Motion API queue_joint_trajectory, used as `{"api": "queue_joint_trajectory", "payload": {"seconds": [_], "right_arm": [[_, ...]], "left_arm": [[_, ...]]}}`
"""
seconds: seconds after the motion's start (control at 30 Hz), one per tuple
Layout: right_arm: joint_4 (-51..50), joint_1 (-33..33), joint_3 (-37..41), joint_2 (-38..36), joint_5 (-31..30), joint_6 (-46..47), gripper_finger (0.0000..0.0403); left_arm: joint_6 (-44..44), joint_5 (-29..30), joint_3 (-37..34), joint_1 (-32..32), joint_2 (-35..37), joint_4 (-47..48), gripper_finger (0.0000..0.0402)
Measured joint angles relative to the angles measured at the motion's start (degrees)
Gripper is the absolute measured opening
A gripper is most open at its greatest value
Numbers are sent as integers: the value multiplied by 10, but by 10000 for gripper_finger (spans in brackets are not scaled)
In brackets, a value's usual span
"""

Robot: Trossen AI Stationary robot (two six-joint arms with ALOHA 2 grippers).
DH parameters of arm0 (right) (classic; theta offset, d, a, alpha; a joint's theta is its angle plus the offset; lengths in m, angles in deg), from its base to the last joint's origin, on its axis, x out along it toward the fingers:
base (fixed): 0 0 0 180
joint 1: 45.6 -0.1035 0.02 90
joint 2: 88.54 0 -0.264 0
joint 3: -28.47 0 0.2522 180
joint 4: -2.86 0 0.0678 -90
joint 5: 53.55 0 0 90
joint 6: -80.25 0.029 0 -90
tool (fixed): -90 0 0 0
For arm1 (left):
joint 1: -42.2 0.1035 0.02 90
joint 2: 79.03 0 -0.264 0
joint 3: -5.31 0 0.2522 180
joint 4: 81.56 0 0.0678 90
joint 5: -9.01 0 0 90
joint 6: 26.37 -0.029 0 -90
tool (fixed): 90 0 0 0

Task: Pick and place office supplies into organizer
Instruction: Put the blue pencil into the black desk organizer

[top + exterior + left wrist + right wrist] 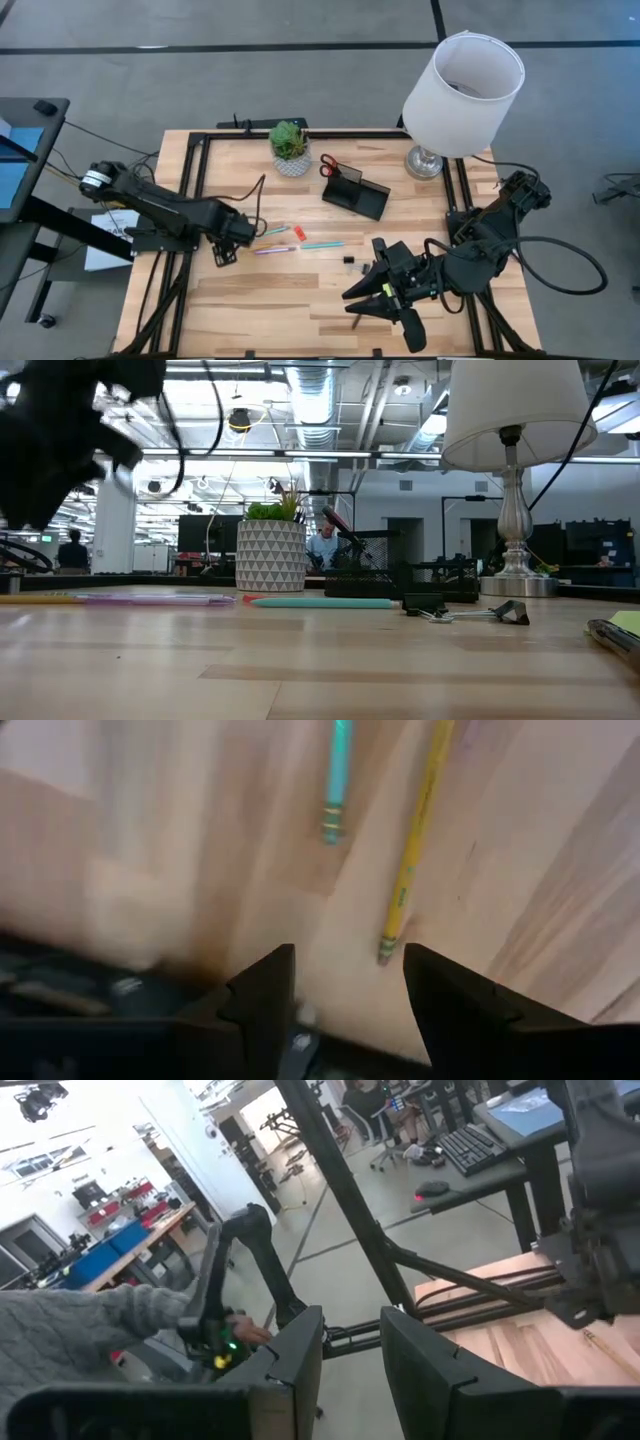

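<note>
Left gripper (pixel 226 252) low over the wooden surface (pixel 300 300) at its left side, jaws apart with nothing between them; in the left wrist view (pixel 345 982) the blunt end of the yellow pencil (pixel 412 845) lies just ahead of the gap, nearer one finger than the other, not touching either, with the teal pencil (pixel 337 780) farther out and roughly parallel. Seen from above, a loose cluster of pens just beside those jaws toward the middle: yellow pencil (pixel 274 231), pink pen (pixel 272 250), orange-red eraser (pixel 298 233), teal pen (pixel 322 244), and tiny black clips (pixel 350 261) a little farther toward the right arm. Black organizer (pixel 356 194) well apart at the far middle of the surface, red-handled scissors (pixel 329 166) standing in its taller compartment, beside the white patterned plant pot (pixel 290 150) and a lamp (pixel 462 95). Right gripper (pixel 378 300) raised near the front edge on the right, tipped outward toward the room, jaws (pixel 350 1342) narrowly parted and holding nothing (a person's grey sleeve (pixel 90 1325) visible beyond them). Low view: clips (pixel 470 610) and pens lying flat, lime-green pad (pixel 625 625) at the right edge.
</note>
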Motion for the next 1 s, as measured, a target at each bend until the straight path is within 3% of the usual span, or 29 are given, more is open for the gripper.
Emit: {"api": "queue_joint_trajectory", "payload": {"seconds": [0.2, 0.53, 0.73, 1.0], "right_arm": [[1, 0, 0, 0, 0, 0, 98], [1, 4, 0, 0, 0, 0, 98], [1, 5, 0, 0, 0, 0, 98], [1, 5, 0, 0, 0, 0, 98]], "left_arm": [[10, 19, -74, 0, 1, -108, 183], [12, 66, -78, 0, 1, -171, 183], [9, 78, -78, 0, 1, -136, 183], [33, 76, -134, 0, 1, -177, 183]]}}
